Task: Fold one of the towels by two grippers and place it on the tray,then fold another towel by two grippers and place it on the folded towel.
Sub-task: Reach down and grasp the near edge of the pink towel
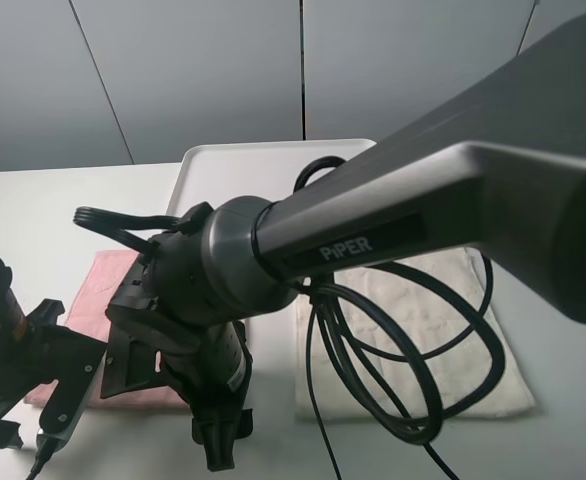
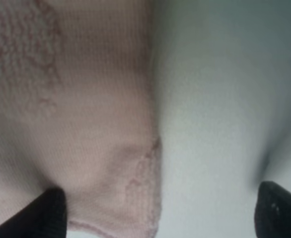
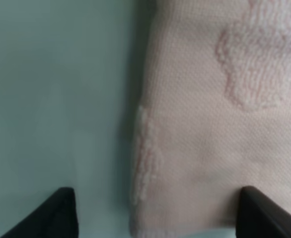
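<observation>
- Exterior high: the right arm reaches across the table to the pink towel, which lies flat beside the cream towel, short of the tray. Looped cables hang over the cream towel and could drag it.
- Left wrist: the left gripper is spread wide, straddling a pink corner. Closing here may catch only hem, which could slip on lifting.
- Right wrist: the right gripper is likewise spread across the towel's edge. Unequal bites would skew the fold.
</observation>
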